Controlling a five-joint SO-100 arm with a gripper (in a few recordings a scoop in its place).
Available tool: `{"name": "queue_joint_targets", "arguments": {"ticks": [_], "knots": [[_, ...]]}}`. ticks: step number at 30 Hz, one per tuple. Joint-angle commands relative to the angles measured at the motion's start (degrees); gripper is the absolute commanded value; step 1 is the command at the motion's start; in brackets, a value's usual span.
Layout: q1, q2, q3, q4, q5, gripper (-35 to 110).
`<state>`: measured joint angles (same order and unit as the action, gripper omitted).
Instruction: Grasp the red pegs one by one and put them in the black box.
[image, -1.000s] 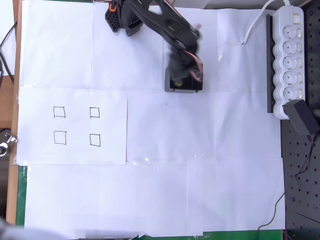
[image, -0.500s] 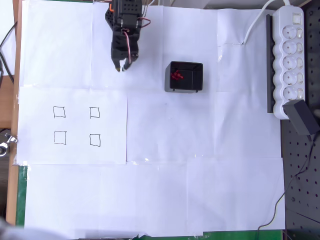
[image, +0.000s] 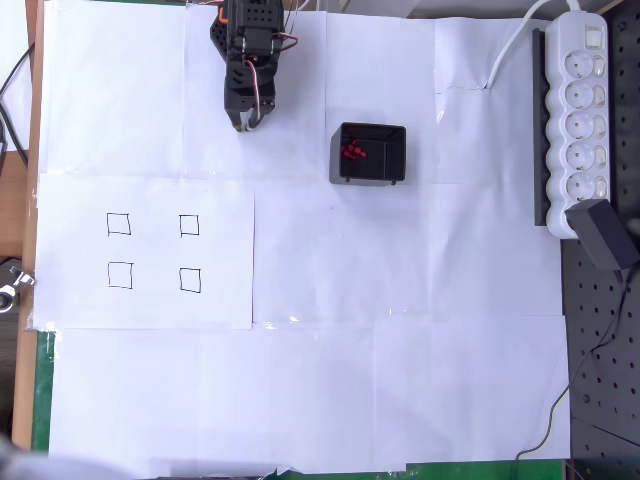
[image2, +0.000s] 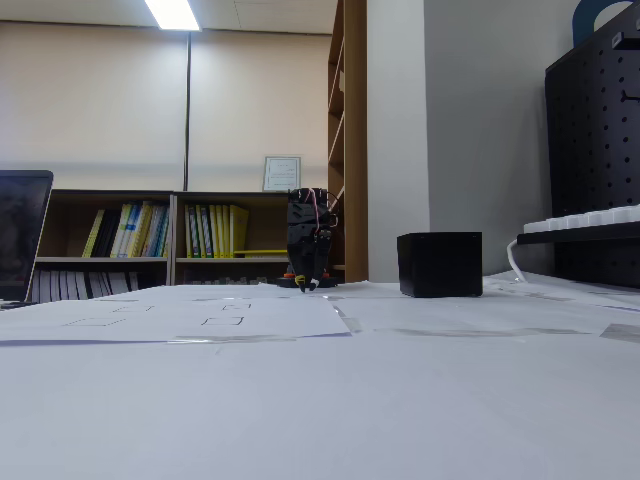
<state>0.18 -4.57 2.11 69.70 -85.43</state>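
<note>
**Pegs in the box, squares bare**

White paper sheets (image: 400, 330) are covering the table, and the small square black plastic box (image: 368, 153) is sitting in the upper middle of the overhead view. A cluster of tiny dark-red round pegs (image: 352, 152) is lying inside it, at its left side; their exact count is too small to tell. Four black-outlined drawn squares (image: 154, 251) at the left of the frame are showing no pegs on them, so the sorting is looking finished or nearly so. The black two-finger gripper (image: 244, 124) is hanging folded near the arm's base at the upper left, well apart from the box, fingers drawn narrow and carrying nothing.
</note>
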Motion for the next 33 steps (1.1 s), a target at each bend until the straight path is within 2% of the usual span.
{"name": "queue_joint_targets", "arguments": {"ticks": [1,8,33], "knots": [[-1.0,-2.9,-0.6,5.3,0.4,0],[-0.6,-4.7,-0.6,7.1,-3.4,0],[-1.3,-5.6,-0.6,7.6,-4.0,0]]}}
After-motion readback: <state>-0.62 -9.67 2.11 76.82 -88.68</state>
